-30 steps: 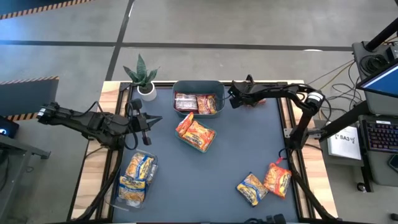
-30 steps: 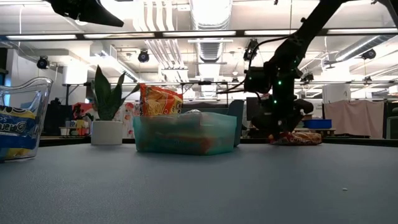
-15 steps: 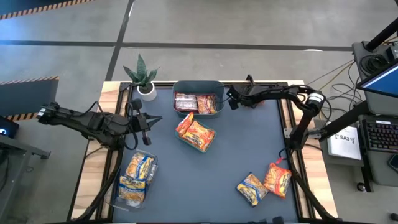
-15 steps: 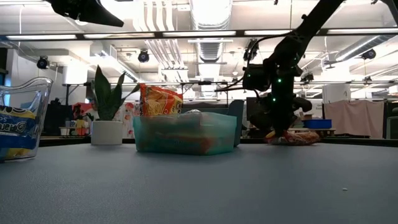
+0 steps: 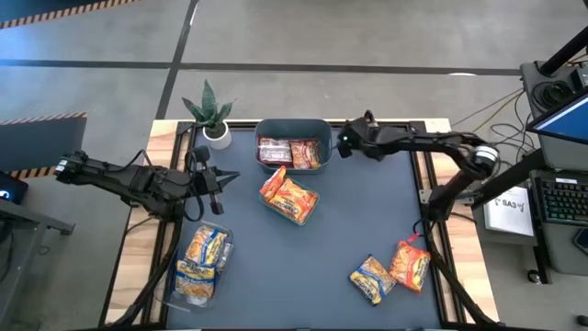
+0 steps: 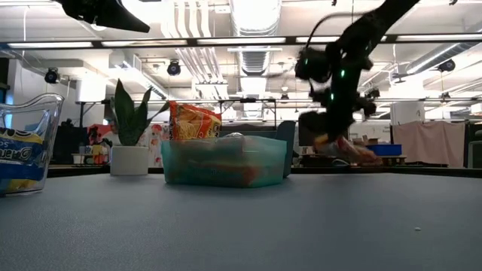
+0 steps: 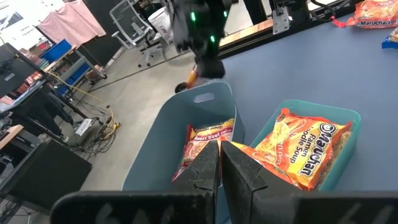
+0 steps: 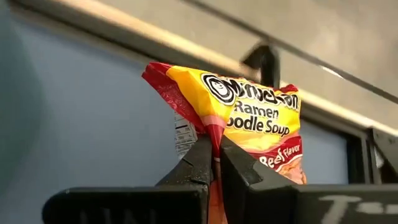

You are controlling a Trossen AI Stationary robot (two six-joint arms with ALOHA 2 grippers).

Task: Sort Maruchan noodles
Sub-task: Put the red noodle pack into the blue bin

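The right gripper (image 8: pixel 214 163) is pinching a beef packet (image 8: pixel 249 118) by its edge, lifting it clear at the table's far side. The tub (image 5: pixel 292 127) of matching packets is sitting just beside it, toward the idle, closed left gripper (image 5: pixel 220 188).

A dark blue-grey desk (image 5: pixel 349 230) with pale wooden edges fills the middle of the high view. At its far edge stands a small potted plant (image 5: pixel 210 112) with spiky green leaves in a white pot. Just beside it sits a grey-teal tub (image 5: pixel 292 126), and in front of that a small green square tray (image 7: pixel 352 118). Near the desk's left front corner rests a clear plastic container (image 5: pixel 175 287). A keyboard (image 5: pixel 562 199) lies on a separate stand to the right.
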